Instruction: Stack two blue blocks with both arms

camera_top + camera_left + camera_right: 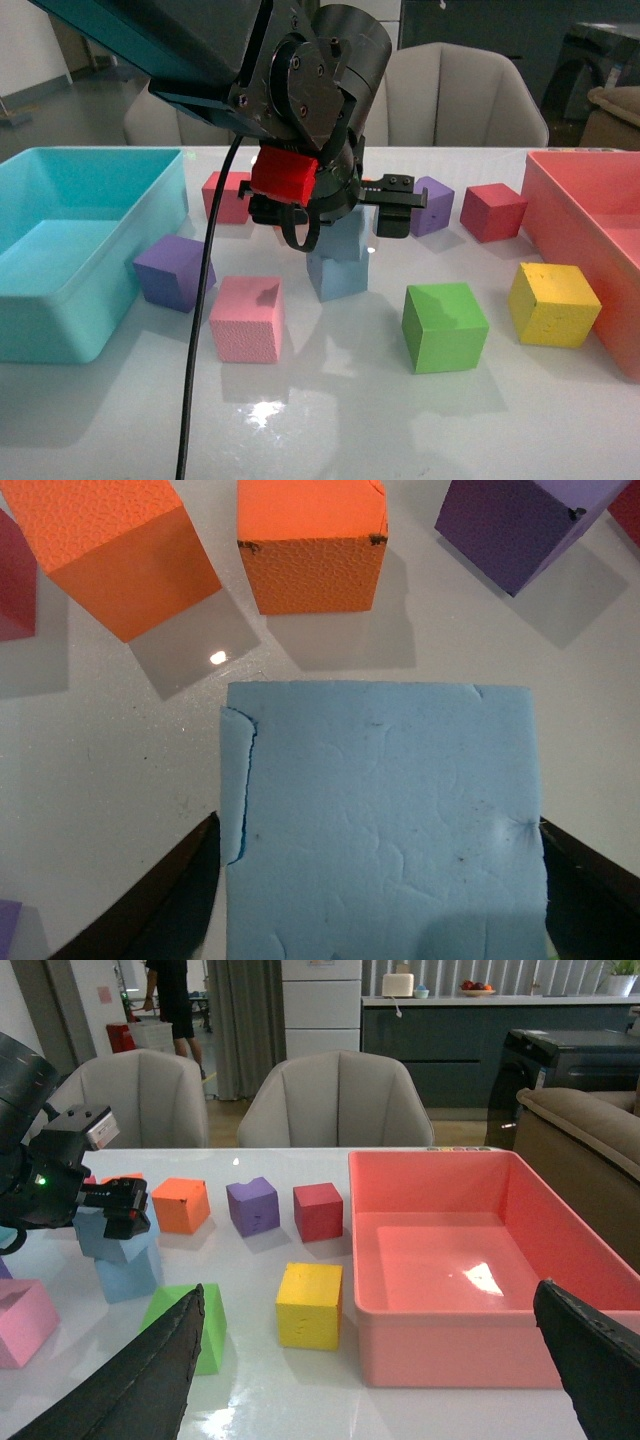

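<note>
Nearest me on the white desk (330, 420) I see a pink cube (247, 318) to the left and a green cube (444, 326) to the right, with a yellow cube (553, 303) just short of the red bin (585, 215). The turquoise bin (70, 250) fills the left side, and a purple cube (174, 272) sits beside its wall.

A little further in, at the middle, the lower blue block (337, 275) rests on the desk. The upper blue block (345, 232) sits on top of it, turned a bit askew in the right wrist view. My left claw (330, 212) is opening around that upper block: the left wrist view shows a dark finger (160, 905) at each side of its blue face.

My right claw (370, 1360) hangs released over the desk near the red bin, its fingers spread wide with nothing between them, well apart from the stack.

Behind the stack lie two orange cubes (312, 545), another purple cube (432, 205), a dark red cube (492, 212) and a red cube (226, 196). Grey chairs (460, 95) stand past the far edge.
</note>
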